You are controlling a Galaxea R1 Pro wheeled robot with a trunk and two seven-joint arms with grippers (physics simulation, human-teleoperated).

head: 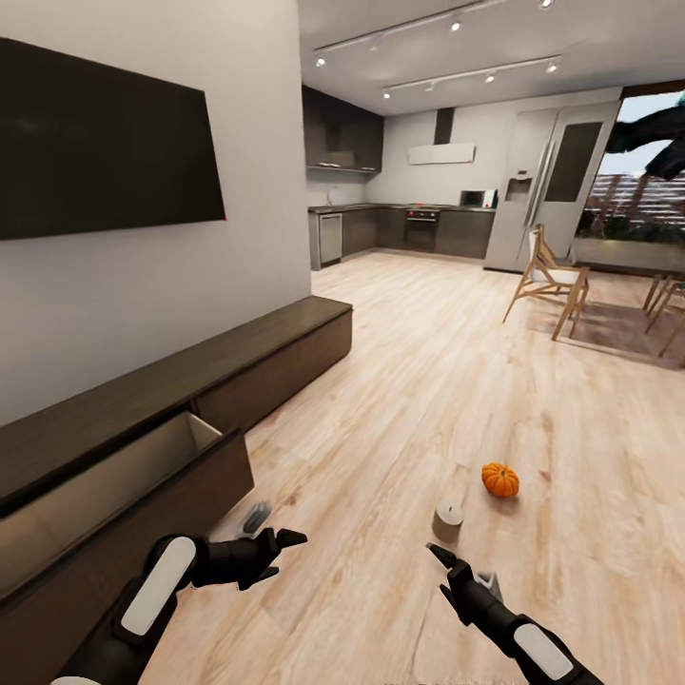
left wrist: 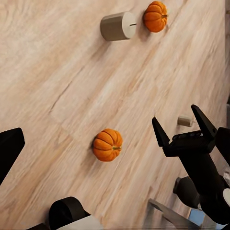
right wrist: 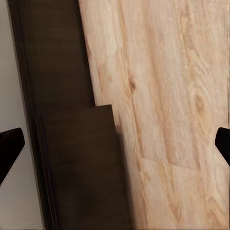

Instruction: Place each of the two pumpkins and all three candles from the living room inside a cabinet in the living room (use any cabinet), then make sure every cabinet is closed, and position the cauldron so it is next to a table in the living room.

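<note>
Jaws of both grippers stand spread and empty, the left gripper [head: 285,544] low beside the cabinet [head: 238,362], whose drawer [head: 143,466] is pulled out, the right gripper [head: 447,561] just short of a candle [head: 447,520] on the floor [head: 400,381]. One pumpkin [head: 499,479] lies just beyond that candle; in the left wrist view a second pumpkin [left wrist: 107,144] sits apart on the boards

Both arms are glossy black with white oval panels and pointed two-fingered black end effectors.

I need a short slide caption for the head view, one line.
Open cabinet drawer at left; candle and pumpkin on the floor ahead of both empty claws.
</note>
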